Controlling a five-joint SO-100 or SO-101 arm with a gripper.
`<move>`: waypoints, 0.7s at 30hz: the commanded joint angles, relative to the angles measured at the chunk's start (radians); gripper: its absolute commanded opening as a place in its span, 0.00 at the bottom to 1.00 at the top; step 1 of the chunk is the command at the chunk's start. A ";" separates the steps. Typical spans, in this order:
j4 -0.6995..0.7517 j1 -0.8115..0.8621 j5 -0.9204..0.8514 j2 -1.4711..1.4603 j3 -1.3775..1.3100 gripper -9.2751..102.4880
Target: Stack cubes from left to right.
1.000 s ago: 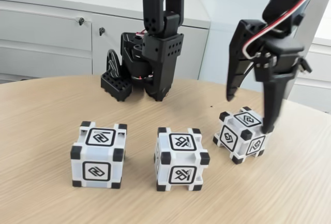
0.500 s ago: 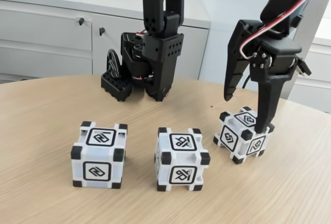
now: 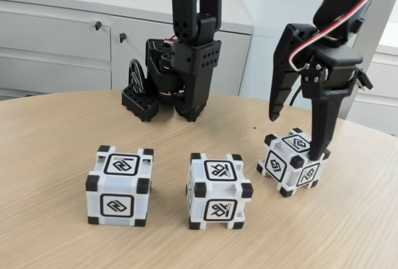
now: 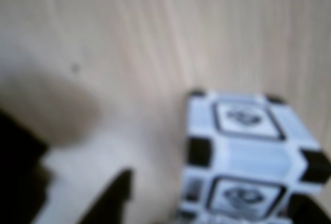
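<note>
Nothing stacked yet; gripper over the right cube.

Fixed view: 3 cubes sit apart in a row on the table (image 3: 56, 132), left cube (image 3: 117, 186), middle cube (image 3: 217, 190), right cube (image 3: 292, 161) at centre-right. Gripper (image 3: 297, 133) jaws spread wide, holding nothing; one finger (image 3: 322, 126) looks to touch the cube's far top edge. Wrist view is blurry. All stacking left, by my read.

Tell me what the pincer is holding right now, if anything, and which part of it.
Nothing is held. The pincer stands open over the right-hand cube in the fixed view, one finger down by its far right side.
</note>
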 commanded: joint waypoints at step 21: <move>-0.161 0.087 -0.083 0.005 -0.008 0.43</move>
